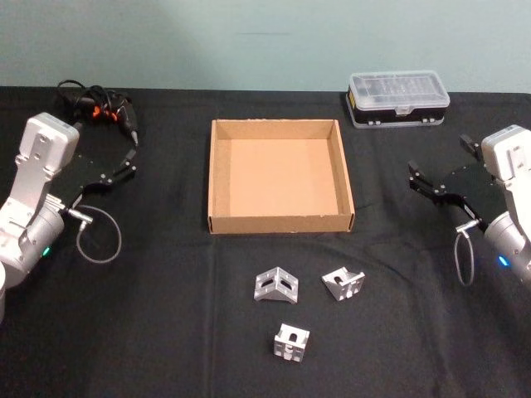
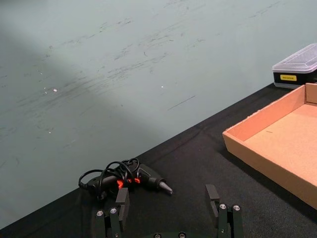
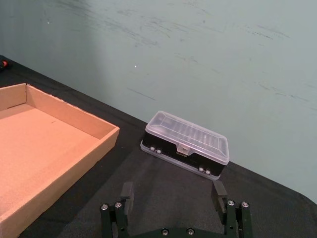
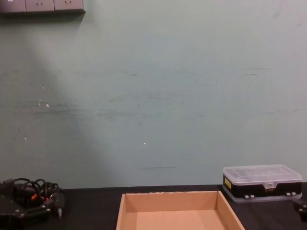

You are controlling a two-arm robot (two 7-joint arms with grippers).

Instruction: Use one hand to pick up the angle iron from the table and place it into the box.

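Three small silver angle irons lie on the black table (image 1: 158, 332) in front of the box: one (image 1: 276, 286) at the left, one (image 1: 343, 283) at the right, one (image 1: 290, 343) nearest me. The tan box (image 1: 280, 222) stands mid-table with nothing in it; its walls also show in the wrist views (image 2: 262, 119) (image 3: 74, 119) and the chest view (image 4: 168, 194). My left gripper (image 1: 119, 170) (image 2: 167, 198) hovers open at the far left, well away from the angle irons. Off to the box's right, my right gripper (image 1: 414, 180) (image 3: 172, 191) is open too, holding nothing.
A black case with a clear lid (image 1: 398, 98) (image 3: 185, 144) (image 4: 262, 182) sits at the back right. A black tool with looped wires and red bits (image 1: 99, 106) (image 2: 126, 178) lies at the back left, just beyond the left gripper. A teal wall rises behind the table.
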